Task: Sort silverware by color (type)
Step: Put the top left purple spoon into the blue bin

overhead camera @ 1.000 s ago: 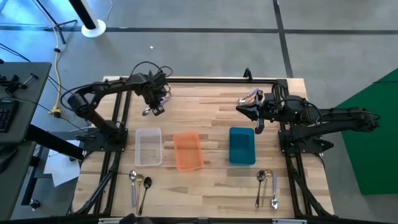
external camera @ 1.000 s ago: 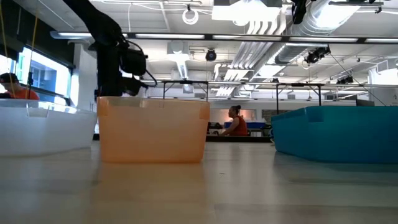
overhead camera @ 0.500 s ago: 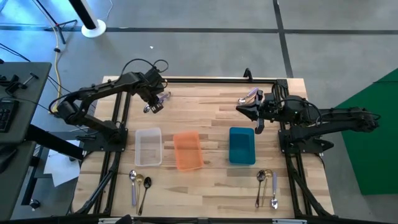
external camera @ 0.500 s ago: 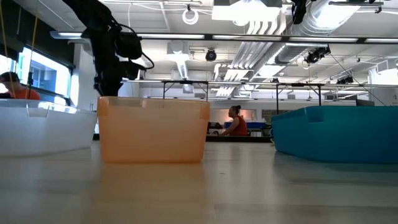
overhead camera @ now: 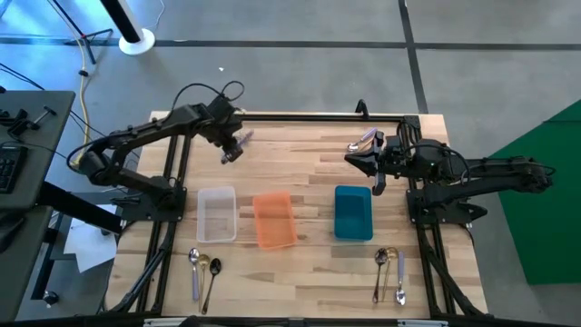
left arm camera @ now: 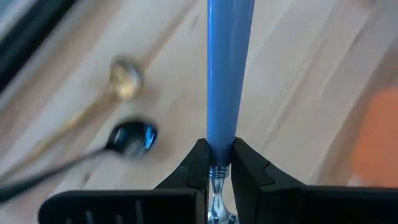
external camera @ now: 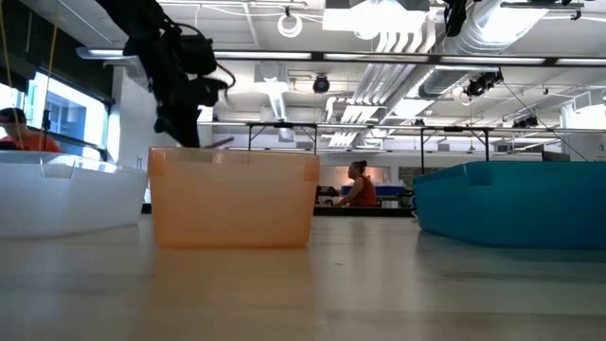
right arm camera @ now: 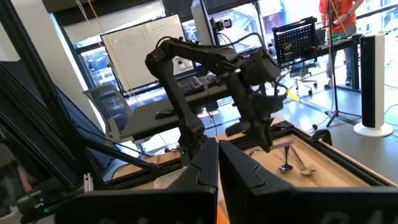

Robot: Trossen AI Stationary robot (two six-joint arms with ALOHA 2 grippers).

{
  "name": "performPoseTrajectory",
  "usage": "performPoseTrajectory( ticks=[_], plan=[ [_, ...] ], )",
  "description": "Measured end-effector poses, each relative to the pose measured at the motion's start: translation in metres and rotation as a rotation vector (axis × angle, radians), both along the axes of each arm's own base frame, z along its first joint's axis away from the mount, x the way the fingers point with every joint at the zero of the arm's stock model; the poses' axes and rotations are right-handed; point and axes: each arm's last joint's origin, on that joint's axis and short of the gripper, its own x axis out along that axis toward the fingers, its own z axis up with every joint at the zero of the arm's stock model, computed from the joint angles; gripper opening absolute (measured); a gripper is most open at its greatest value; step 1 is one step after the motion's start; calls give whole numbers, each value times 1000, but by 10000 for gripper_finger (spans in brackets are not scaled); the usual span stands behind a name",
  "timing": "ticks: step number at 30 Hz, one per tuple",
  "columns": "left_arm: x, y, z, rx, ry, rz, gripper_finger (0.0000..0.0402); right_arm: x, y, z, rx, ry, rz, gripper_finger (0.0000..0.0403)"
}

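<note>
My left gripper hangs over the table's far left part, shut on a spoon with a lilac-blue handle. The handle sticks out past the fingertips, and the bowl shows on the other side of the fingers. Below it a gold spoon and a dark spoon lie flat on the wood. Three spoons lie at the near left and a few more spoons at the near right. My right gripper waits shut and level at the far right. My left gripper pinches the spoon between its two fingers at the handle's lower end, just above the bare metal neck. The fingers slant steeply down and lie across the spoon. The spoon is lifted clear of the table, handle pointing forward past the fingertips.
A clear tray, an orange tray and a blue tray stand in a row across the table's middle. A black frame rail runs along the far edge. Bare wood lies between the trays and the near spoons.
My left gripper has risen from the table at the far left and tipped its fingers less steeply, toward the right. It has stayed shut on the lilac-handled spoon, which has come up clear of the wood. The gold and dark spoons have stayed where they lay.
</note>
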Motion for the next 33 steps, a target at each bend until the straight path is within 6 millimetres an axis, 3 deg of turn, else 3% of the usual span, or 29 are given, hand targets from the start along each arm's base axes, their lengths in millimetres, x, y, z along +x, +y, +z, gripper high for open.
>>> performPoseTrajectory(
  ticks=[9, 14, 21, 27, 33],
  plan=[
    [18, -30, 66, 166, -524, -28, 21, 9, 0, 5, -5, -91, -1, 0],
    [27, -67, 99, 215, -759, -142, 21, 21, 0, 5, -9, -139, 17, 0],
    [34, -119, 129, 272, -1006, -294, 21, 31, 1, 6, -19, -202, 57, 0],
    [39, -144, 136, 303, -1126, -337, 21, 30, 1, 9, -62, -209, 57, 0],
    [42, -149, 108, 257, -1182, -314, 21, 38, 4, 15, -107, -185, 145, 0]
  ],
)
